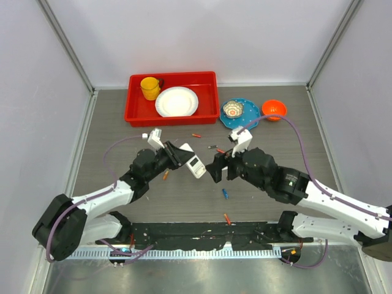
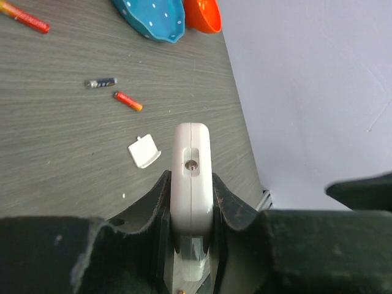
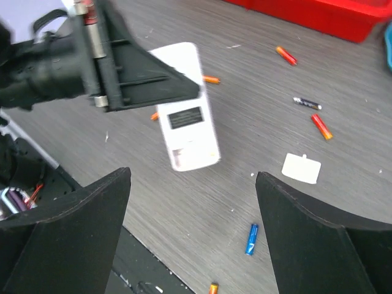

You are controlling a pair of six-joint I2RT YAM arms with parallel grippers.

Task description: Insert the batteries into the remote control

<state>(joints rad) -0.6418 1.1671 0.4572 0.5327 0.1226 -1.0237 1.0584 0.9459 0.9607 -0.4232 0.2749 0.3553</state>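
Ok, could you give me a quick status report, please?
Left gripper shut on remote control. Right gripper open, empty, facing it. Batteries scattered on table, small white cover among them.

A grey wood-grain tabletop (image 1: 110, 116) sits boxed in by plain pale walls (image 1: 202, 37) at left, far and right, with slanting metal posts (image 1: 64, 43) at both far corners, evenly lit

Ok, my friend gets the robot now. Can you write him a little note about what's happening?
Left fingers: shut on the remote control, held off the table.
Right fingers: open, empty, facing the remote.
Batteries: loose on the table; a small white cover lies among them.
Done: remote picked up, cover seems off.
To do: pick up batteries, load them.
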